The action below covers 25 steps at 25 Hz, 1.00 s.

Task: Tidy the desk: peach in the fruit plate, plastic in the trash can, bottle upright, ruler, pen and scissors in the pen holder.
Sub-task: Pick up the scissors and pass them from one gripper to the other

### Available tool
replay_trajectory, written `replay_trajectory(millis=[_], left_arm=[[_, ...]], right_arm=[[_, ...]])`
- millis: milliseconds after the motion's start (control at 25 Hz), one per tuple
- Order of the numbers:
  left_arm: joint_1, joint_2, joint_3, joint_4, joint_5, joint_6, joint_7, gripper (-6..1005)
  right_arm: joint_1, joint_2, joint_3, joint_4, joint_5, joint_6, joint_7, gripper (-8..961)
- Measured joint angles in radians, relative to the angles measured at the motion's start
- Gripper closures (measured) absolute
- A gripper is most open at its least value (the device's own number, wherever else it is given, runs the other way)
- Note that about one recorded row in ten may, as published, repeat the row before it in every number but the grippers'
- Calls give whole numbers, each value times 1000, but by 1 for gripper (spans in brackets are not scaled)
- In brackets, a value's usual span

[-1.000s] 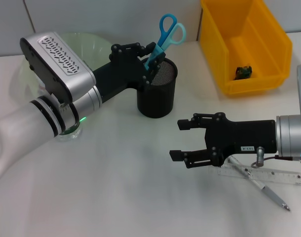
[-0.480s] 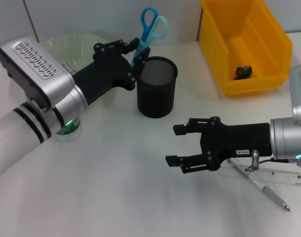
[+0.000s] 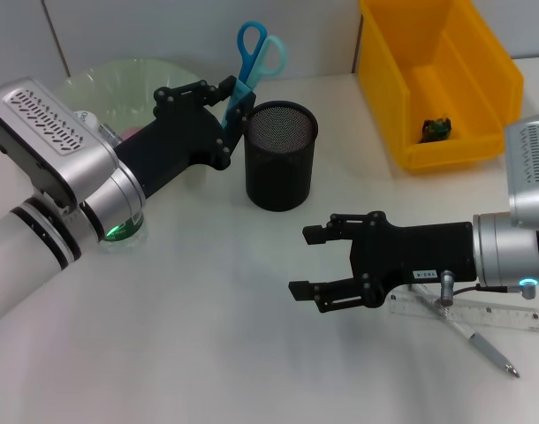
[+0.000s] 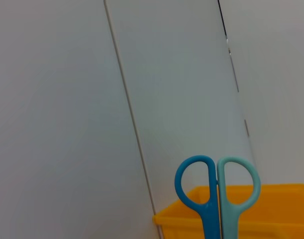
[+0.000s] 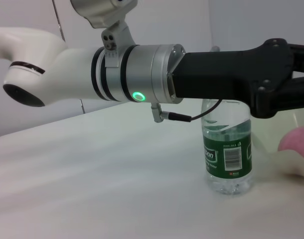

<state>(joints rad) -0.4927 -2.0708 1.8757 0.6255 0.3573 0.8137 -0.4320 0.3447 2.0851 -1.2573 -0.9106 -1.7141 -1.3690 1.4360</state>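
My left gripper (image 3: 231, 104) is shut on the blue scissors (image 3: 256, 51), holding them handles-up just left of the black mesh pen holder (image 3: 281, 157). In the left wrist view the scissors' handles (image 4: 217, 191) stand before the yellow trash can (image 4: 271, 209). My right gripper (image 3: 315, 262) hangs open and empty over the table, left of the clear ruler (image 3: 495, 315) and the pen (image 3: 486, 346) lying across it. The bottle (image 5: 227, 149) stands upright under my left arm. Beside the bottle a pink peach (image 5: 297, 148) shows. The green glass fruit plate (image 3: 110, 78) sits back left.
The yellow trash can (image 3: 437, 79) stands at the back right with a small dark scrap (image 3: 436, 129) inside it. My left forearm (image 3: 66, 168) spans the left side of the table above the bottle.
My left gripper has carried the scissors up and leftward, from over the pen holder's mouth to beside its left rim. My right gripper has drifted a little left and down.
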Motion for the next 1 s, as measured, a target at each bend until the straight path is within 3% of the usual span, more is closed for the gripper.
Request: replay_trajectory(millis=[440, 720, 1000], left_arm=[[-7, -7, -3, -3, 0, 19, -2, 703], [-60, -9, 30, -11, 0, 19, -21, 700], [-57, -9, 58, 6, -31, 61, -31, 698]], right_arm=[[-36, -4, 16, -4, 53, -5, -1, 135], [-112, -3, 106, -6, 72, -34, -9, 135], [-156, -2, 183, -14, 106, -101, -34, 135]])
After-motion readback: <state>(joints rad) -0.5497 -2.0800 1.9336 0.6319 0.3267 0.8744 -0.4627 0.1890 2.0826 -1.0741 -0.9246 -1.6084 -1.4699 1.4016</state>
